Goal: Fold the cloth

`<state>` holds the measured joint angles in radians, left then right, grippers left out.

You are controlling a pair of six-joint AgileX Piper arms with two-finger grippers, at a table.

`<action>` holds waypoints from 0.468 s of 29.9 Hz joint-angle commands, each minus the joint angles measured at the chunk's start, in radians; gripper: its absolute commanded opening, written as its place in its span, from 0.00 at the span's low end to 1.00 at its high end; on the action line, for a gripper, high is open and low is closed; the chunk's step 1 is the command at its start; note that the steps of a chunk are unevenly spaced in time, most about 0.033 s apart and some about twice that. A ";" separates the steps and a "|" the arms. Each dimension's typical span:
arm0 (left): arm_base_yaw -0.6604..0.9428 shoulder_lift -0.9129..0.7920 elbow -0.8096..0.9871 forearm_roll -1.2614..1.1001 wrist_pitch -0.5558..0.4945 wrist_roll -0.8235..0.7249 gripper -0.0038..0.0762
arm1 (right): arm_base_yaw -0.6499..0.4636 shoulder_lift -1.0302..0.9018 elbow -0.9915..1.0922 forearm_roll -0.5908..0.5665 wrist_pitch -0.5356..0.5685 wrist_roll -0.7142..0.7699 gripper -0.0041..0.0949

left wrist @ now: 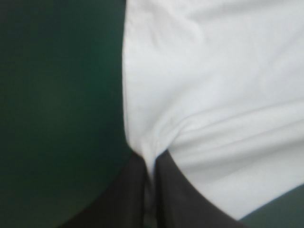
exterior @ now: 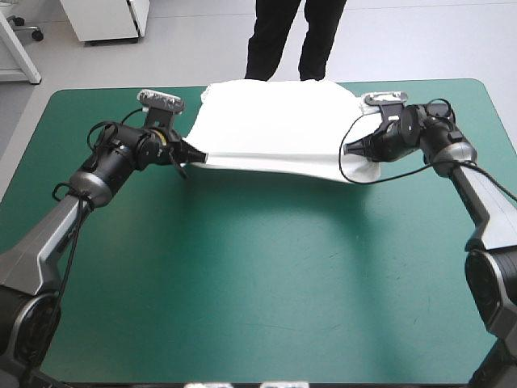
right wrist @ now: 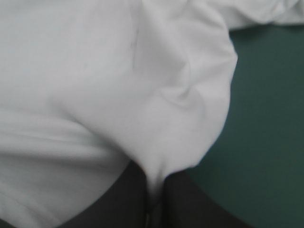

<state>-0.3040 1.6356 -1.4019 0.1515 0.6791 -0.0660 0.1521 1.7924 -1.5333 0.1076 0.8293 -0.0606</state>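
- A desk (exterior: 258,283) under a teal-green cover fills the scene. Its near half lies bare in front of the two arms.
- Ahead of that open stretch, the left end effector (exterior: 192,155) and the right end effector (exterior: 349,150) face each other across the middle of the desk, well apart, each pointing inward.
- The T-shirt (exterior: 275,129), white, spans the gap between them. Its near edge runs taut from one end effector to the other and throws a shadow on the cover just before it.
- The left wrist view shows the left end effector's black fingers (left wrist: 178,190) all but together, a thin pinch of white fabric clamped between them at the garment's near corner. Teal-green cover lies just beside the grip on the outer side.
- The right wrist view shows the same on the other side: the right end effector's black fingers are nearly closed on a bunched fold of the T-shirt, with cover showing beside it.
- Beyond both end effectors, the rest of the T-shirt spreads back in a broad, lightly rumpled sheet, reaching the desk's far edge.
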 commanded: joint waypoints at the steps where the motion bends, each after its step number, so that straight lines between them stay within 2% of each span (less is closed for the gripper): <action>1: 0.003 -0.117 0.110 -0.109 0.022 0.096 0.04 | -0.008 -0.151 0.136 0.023 -0.043 -0.023 0.02; 7: 0.003 -0.218 0.314 -0.266 0.082 0.175 0.04 | -0.008 -0.339 0.401 0.069 -0.027 -0.030 0.02; 14: 0.003 -0.350 0.517 -0.325 0.167 0.194 0.04 | -0.008 -0.499 0.593 0.087 0.096 -0.030 0.02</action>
<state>-0.3040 1.3718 -0.9238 -0.1523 0.8356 0.1212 0.1521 1.3714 -0.9748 0.1945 0.9001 -0.0784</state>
